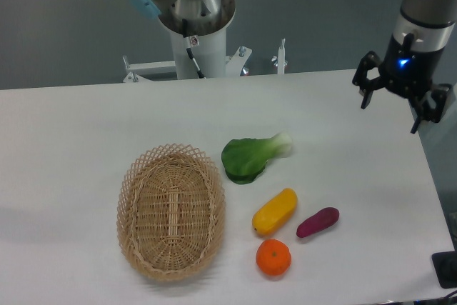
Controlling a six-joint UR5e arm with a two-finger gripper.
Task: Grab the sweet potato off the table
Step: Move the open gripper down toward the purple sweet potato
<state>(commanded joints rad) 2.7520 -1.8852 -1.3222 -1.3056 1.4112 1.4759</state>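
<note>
A small dark purple sweet potato lies on the white table near the front right, just right of a yellow oblong vegetable. My gripper hangs open above the table's far right edge, well behind the sweet potato and apart from it. Nothing is between its fingers.
A wicker basket sits at front centre-left. A green bok choy lies in the middle and a round orange fruit is by the front edge. The arm's base column stands behind the table.
</note>
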